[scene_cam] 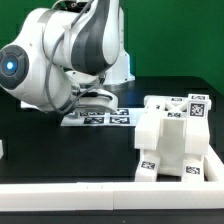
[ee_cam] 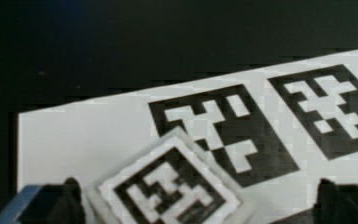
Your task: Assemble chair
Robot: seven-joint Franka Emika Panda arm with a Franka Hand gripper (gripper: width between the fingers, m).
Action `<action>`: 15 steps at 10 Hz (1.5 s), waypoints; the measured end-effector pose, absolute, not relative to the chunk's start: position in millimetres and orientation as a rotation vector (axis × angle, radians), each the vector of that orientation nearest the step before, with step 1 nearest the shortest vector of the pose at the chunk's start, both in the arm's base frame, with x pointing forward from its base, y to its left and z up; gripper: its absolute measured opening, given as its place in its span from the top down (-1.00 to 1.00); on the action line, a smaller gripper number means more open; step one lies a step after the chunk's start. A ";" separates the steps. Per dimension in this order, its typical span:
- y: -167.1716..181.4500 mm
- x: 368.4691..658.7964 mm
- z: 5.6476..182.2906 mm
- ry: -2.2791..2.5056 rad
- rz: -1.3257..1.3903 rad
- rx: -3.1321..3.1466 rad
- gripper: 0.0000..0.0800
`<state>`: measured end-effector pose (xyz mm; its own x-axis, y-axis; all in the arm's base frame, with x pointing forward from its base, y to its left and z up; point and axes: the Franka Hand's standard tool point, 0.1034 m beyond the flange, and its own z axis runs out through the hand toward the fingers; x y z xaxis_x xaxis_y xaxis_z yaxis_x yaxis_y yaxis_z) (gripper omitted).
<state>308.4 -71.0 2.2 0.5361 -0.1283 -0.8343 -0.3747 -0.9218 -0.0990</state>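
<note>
The partly built chair, a white blocky structure with black-and-white tags, stands at the exterior view's right. In the wrist view a small white chair piece with a square tag, turned like a diamond, lies between my fingers and overlaps one of the marker board's large tags. My gripper is open around it. The dark fingertips stand apart from the piece, with a wider gap on one side. In the exterior view the arm's bulk hides the fingers and this piece.
The marker board lies on the black table under the arm and also shows in the wrist view. A white rail runs along the table's front. A green wall stands behind.
</note>
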 end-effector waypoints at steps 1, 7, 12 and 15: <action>-71.3 308.3 2.2 0.422 1.331 -2.510 -0.34; -72.5 312.7 5.3 0.416 1.329 -2.511 0.02; -76.9 402.9 51.9 0.281 1.199 -2.561 0.02; -75.5 401.4 53.9 0.254 1.188 -2.557 0.01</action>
<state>401.4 -75.5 53.9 0.6407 -0.0301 -0.7672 -0.2865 -0.9365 -0.2025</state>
